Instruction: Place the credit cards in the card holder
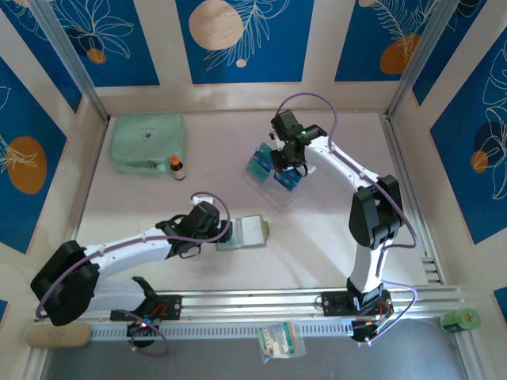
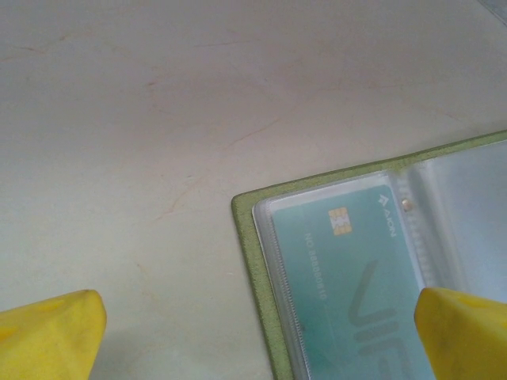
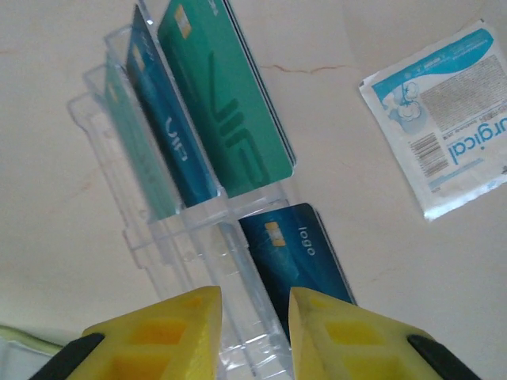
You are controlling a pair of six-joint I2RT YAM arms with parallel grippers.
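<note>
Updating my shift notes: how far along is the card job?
Done: one teal card sits in a pocket of the open card holder. In hand: the right end effector is at the clear stand beside a blue card, grip unclear. Left: that card plus at least three cards standing in the stand.
</note>
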